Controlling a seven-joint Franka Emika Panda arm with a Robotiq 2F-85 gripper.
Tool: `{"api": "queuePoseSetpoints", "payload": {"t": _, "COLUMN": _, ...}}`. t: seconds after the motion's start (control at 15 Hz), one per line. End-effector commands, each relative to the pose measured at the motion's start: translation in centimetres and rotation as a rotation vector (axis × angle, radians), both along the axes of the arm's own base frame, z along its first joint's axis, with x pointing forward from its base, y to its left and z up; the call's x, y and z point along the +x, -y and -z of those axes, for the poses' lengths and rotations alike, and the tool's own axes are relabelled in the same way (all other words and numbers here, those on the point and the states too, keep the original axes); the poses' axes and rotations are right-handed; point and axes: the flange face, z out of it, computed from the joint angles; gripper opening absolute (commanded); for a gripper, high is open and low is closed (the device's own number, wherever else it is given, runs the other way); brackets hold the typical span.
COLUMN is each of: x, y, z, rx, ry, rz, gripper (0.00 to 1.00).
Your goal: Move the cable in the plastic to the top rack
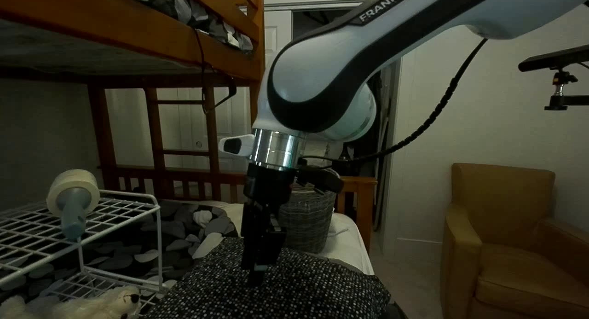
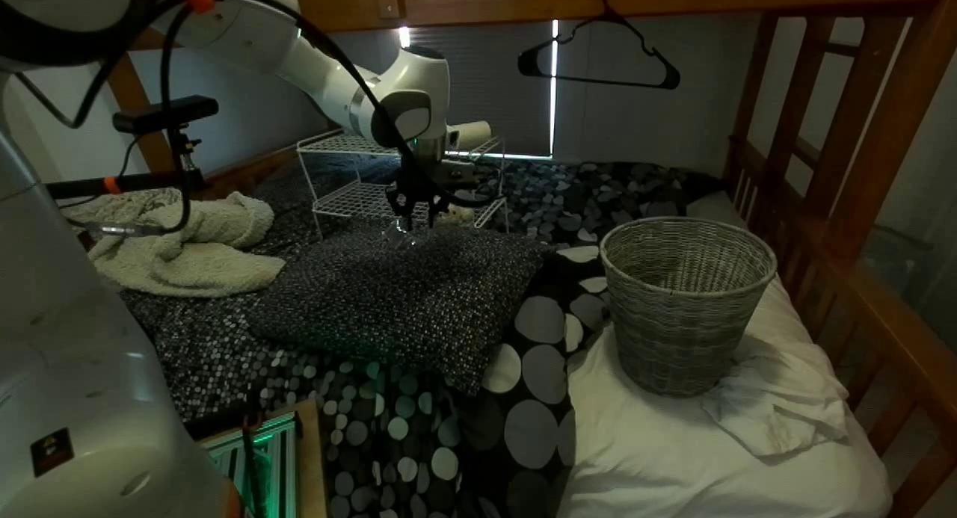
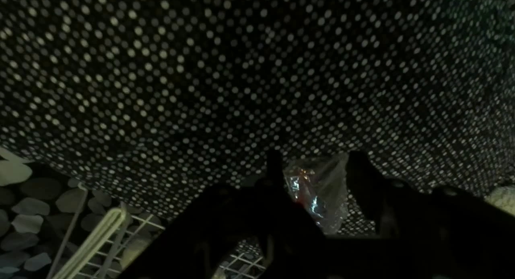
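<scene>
The cable's clear plastic bag (image 3: pixel 322 194) lies on the dark dotted pillow (image 3: pixel 225 89); a reddish part and bright glints show inside, but the cable is hard to make out. The bag also shows as a shiny patch in an exterior view (image 2: pixel 398 235). My gripper (image 3: pixel 316 155) is open, pointing down, with its fingers on either side of the bag; the left finger hides part of it. The gripper also shows low over the pillow in both exterior views (image 1: pixel 260 266) (image 2: pixel 417 220). The top rack (image 1: pixel 120 214) is the white wire shelf's upper tier (image 2: pixel 340 142), beside the pillow.
A pale roller with a bluish handle (image 1: pixel 73 190) lies on the top rack. A white plush toy (image 1: pixel 106 304) is on the lower tier. A wicker basket (image 2: pixel 684 316), a cream blanket (image 2: pixel 194 249) and a hanging black hanger (image 2: pixel 598 73) are around. The upper bunk (image 1: pixel 138 38) overhangs.
</scene>
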Motion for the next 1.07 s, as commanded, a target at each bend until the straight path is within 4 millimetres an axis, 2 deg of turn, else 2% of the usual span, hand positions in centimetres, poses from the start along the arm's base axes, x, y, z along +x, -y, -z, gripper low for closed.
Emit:
{"api": "queuePoseSetpoints", "payload": {"t": 0.0, "x": -1.4, "y": -4.5, "z": 1.8, "rx": 0.029, "ry": -0.044, "rz": -0.107, "gripper": 0.78}}
{"api": "queuePoseSetpoints", "payload": {"t": 0.2, "x": -2.6, "y": -7.6, "z": 3.8, "rx": 0.027, "ry": -0.083, "rz": -0.179, "gripper": 0.99}}
{"api": "queuePoseSetpoints", "payload": {"t": 0.4, "x": -2.5, "y": -9.0, "z": 5.3, "rx": 0.002, "ry": -0.077, "rz": -0.233, "gripper": 1.00}}
{"api": "queuePoseSetpoints", "payload": {"t": 0.8, "x": -0.5, "y": -11.0, "z": 8.3, "rx": -0.051, "ry": -0.065, "rz": -0.325, "gripper": 1.00}}
{"api": "queuePoseSetpoints", "payload": {"t": 0.87, "x": -0.4, "y": -11.5, "z": 8.8, "rx": -0.050, "ry": -0.075, "rz": -0.335, "gripper": 0.77}}
{"api": "queuePoseSetpoints", "payload": {"t": 0.93, "x": -0.3, "y": -11.9, "z": 9.2, "rx": -0.045, "ry": -0.088, "rz": -0.345, "gripper": 0.74}}
{"api": "queuePoseSetpoints", "payload": {"t": 1.0, "x": -0.1, "y": -12.2, "z": 9.5, "rx": -0.045, "ry": -0.095, "rz": -0.355, "gripper": 0.66}}
